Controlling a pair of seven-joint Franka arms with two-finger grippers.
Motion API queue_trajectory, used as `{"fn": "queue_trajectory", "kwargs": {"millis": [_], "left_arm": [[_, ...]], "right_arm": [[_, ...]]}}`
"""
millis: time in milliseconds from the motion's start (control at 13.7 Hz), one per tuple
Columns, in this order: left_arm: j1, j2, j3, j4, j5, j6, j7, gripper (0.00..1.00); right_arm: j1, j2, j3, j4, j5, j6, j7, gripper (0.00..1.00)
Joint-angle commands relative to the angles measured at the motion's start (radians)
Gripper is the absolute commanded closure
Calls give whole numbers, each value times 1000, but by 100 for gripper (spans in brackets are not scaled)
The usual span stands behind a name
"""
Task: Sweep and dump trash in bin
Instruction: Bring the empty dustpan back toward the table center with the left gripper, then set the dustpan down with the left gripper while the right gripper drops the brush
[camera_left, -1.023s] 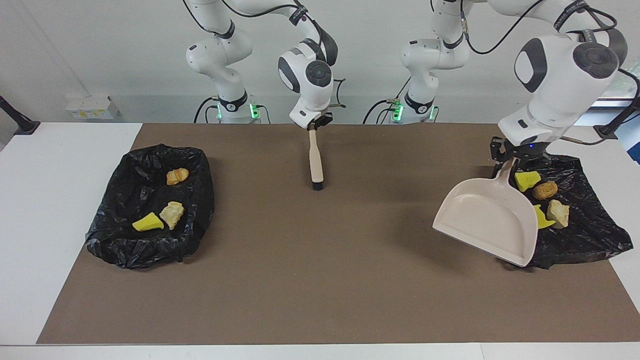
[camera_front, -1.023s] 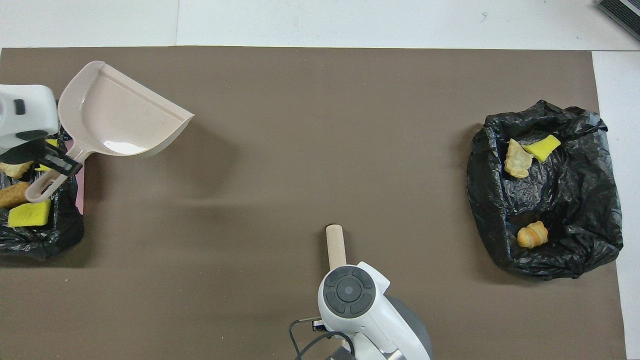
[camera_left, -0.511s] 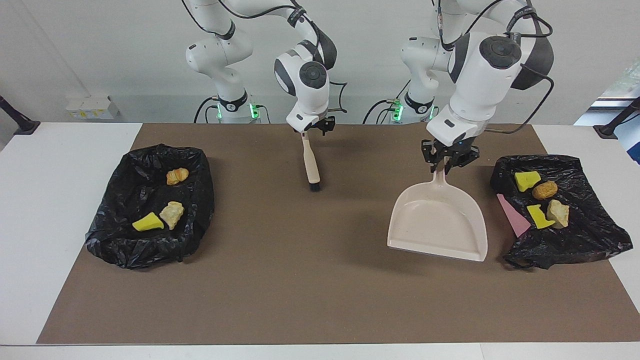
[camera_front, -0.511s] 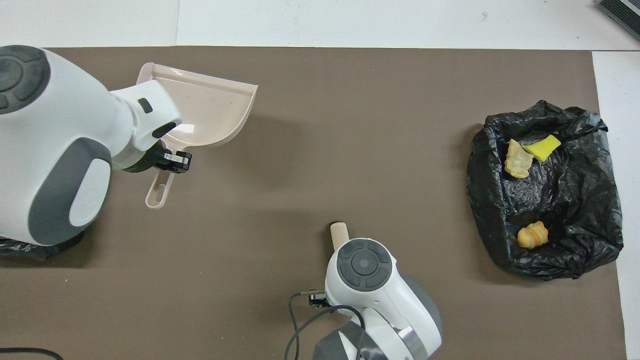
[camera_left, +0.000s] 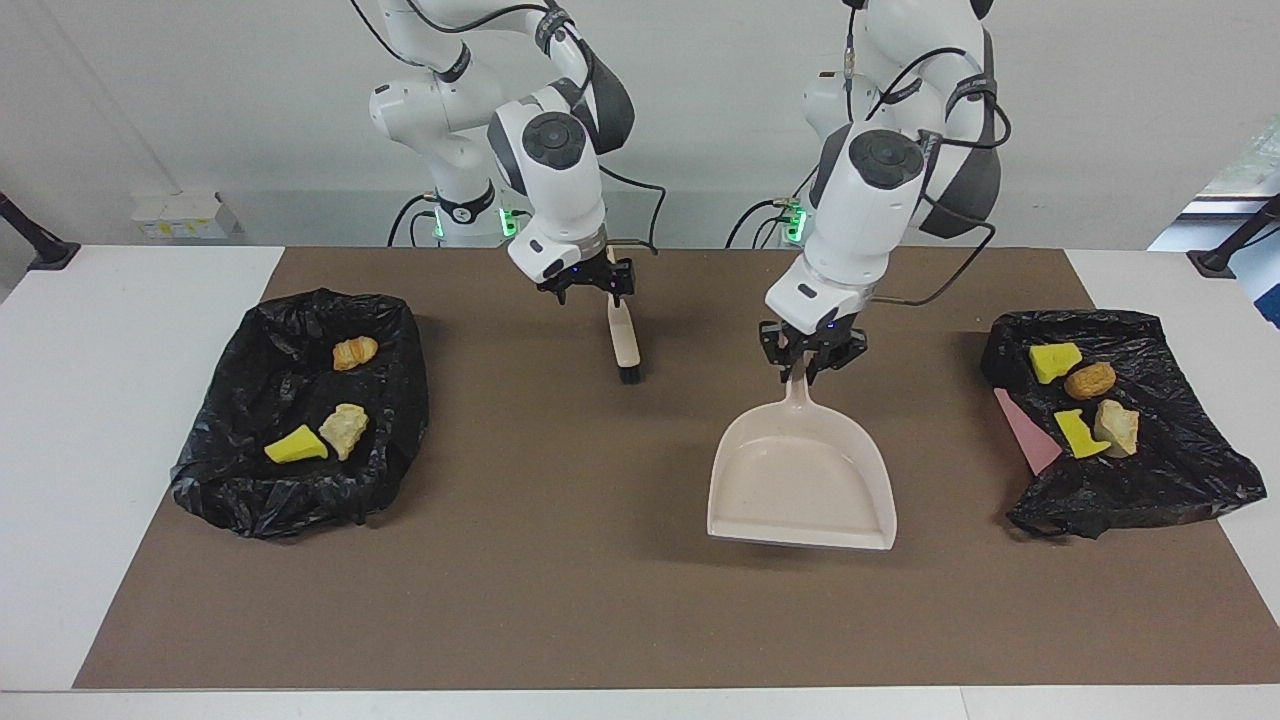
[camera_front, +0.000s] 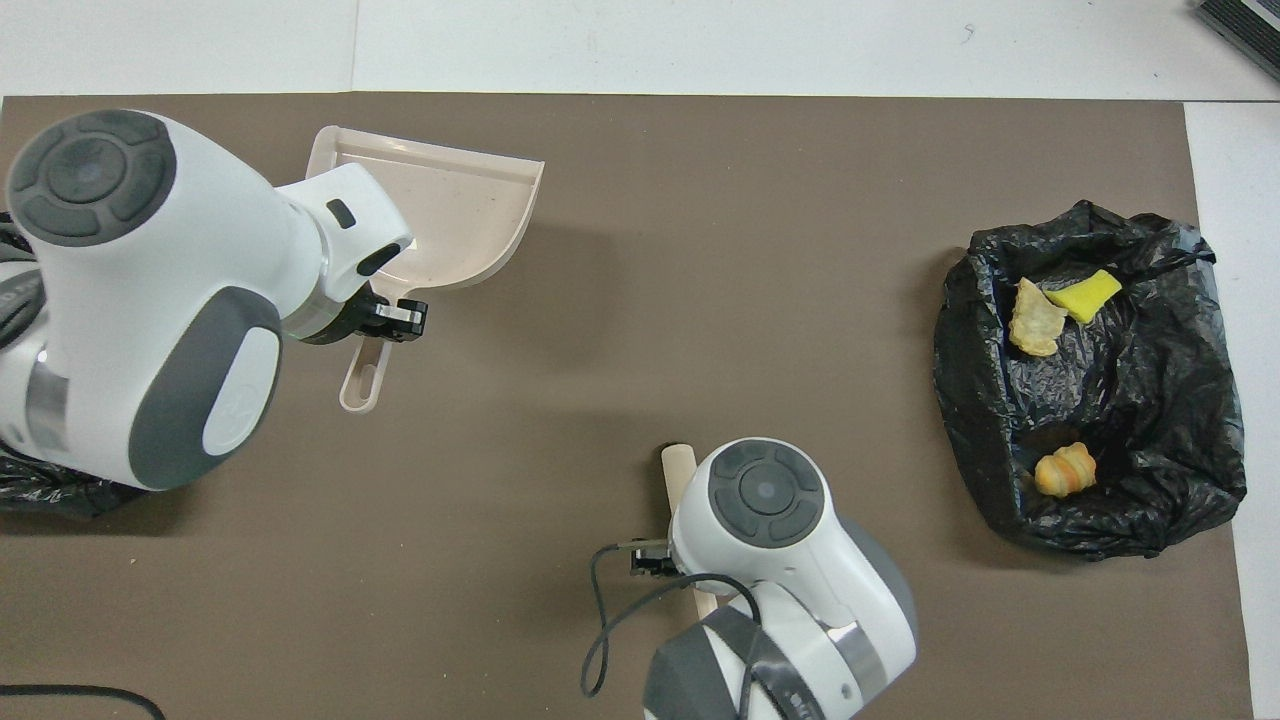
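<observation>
Hidden or cut off: in the overhead view the left arm's body covers most of the black bag (camera_left: 1120, 430) at its own end of the table; only a scrap of that bag shows there, and none of its contents. In the same view the right arm's wrist hides most of the brush (camera_left: 624, 342); mainly the bristle end shows past it. The brush bristles read as a small dark tip in the facing view.

Trash: four chunks (camera_left: 1090, 400) lie on the black bag at the left arm's end, two yellow, one orange-brown, one pale beige, well apart from the left gripper (camera_left: 808, 362). A flat pink sheet (camera_left: 1028, 432) pokes out from under that bag's edge. Three chunks (camera_left: 325, 430) sit in the second black bag (camera_left: 300, 410) at the right arm's end, well apart from the right gripper (camera_left: 590, 290).

Left gripper: clamped on the handle of the dustpan (camera_left: 800, 475); pan hangs over the brown mat (camera_left: 560, 580), mouth pointing away from the robots.

Right gripper: fingers spread apart, holding nothing; contact with the brush handle cannot be told. Brush lies on the mat
</observation>
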Motion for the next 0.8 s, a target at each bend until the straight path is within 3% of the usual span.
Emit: {"fn": "queue_trajectory", "kwargs": {"millis": [0,511,731], "left_arm": [[-46,39,10,-1,-21,77,-48,100],[-72,133,-46,1,-68,235,-200,100],[-85,216,-83,16,-54,289,-270,100]], "right_arm": [[-28,15,9,28,-69,-11,-16,9],[-129,39,9,104,-115,-1,-90,10],[-166,50,9,149,-136,-8,-104,9]]}}
